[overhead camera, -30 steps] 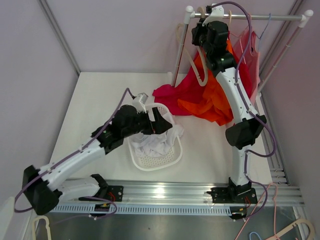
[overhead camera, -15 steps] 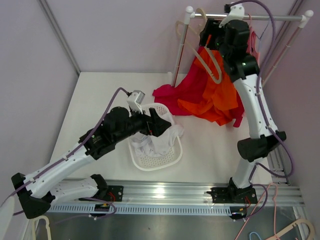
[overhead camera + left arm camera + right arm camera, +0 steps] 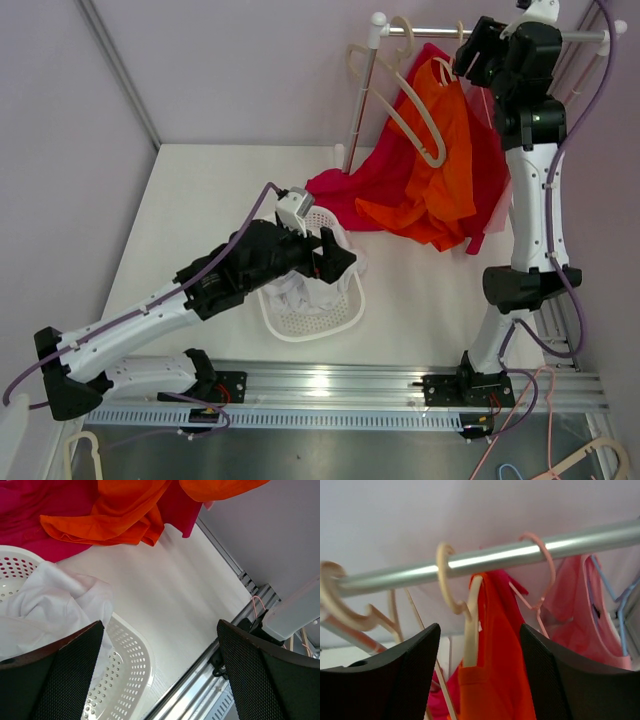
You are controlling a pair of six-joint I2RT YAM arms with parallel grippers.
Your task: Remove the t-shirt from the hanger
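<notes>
Orange t-shirt (image 3: 440,150) hangs on its cream hanger (image 3: 470,625) at the rail (image 3: 520,555), its lower part draped onto the counter (image 3: 200,210).
Your right pincer (image 3: 480,672) is up by the rail facing the hanger's hook, released and gripping nothing. Your left pincer (image 3: 160,680) gapes wide over the white basket (image 3: 310,325) of white cloth (image 3: 50,600), well apart from the shirt. A magenta garment (image 3: 345,190) lies beneath it.

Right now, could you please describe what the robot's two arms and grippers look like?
Both the left arm and the right arm have white links with black joints, and a purple cable trails along each. The left gripper and right gripper are black, with broad fingers covered in a fine mesh texture.
</notes>
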